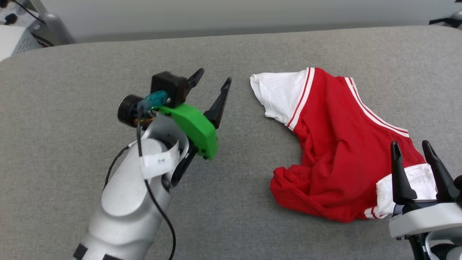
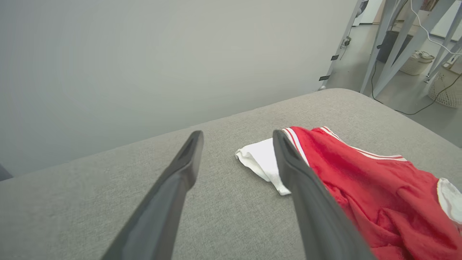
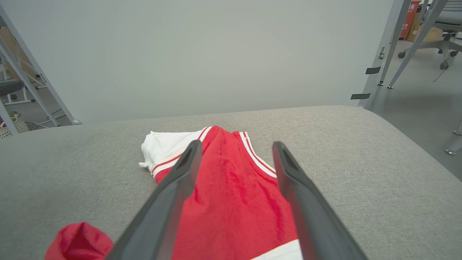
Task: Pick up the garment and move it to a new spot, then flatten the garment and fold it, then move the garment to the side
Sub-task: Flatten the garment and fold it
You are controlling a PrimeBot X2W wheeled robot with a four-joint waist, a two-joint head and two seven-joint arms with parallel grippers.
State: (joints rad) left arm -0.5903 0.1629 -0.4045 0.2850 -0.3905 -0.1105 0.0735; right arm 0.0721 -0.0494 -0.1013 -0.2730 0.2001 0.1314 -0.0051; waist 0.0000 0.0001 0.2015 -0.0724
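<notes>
- The right gripper [image 1: 410, 146] has its jaws spread wide with nothing between them. The garment [image 1: 332, 144] lies directly beneath and ahead of it on the grey padded table [image 1: 90, 65], crumpled rather than flat.
- Just under that gripper sits a white sleeve [image 1: 420, 182]. The gripper does not touch the cloth.
- The step in hand looks like the first pick-up. A good grasp would pinch at this sleeve or its striped seam, not at the loose red folds [image 1: 288, 187] bunched to that gripper's left, so the cloth hangs open when lifted.
- The left gripper [image 1: 213, 77] is likewise spread wide and empty, clear of the garment. The far white sleeve [image 1: 276, 94] lies just to its right and a little ahead, a fitting second hold.
- Raising both holds together and level would likely keep the garment from twisting.
- A white tag [image 1: 160, 160] wrapped on the left forearm [image 1: 126, 195] bears small marks, too small to read. No numbers show on the garment's upturned side.
</notes>
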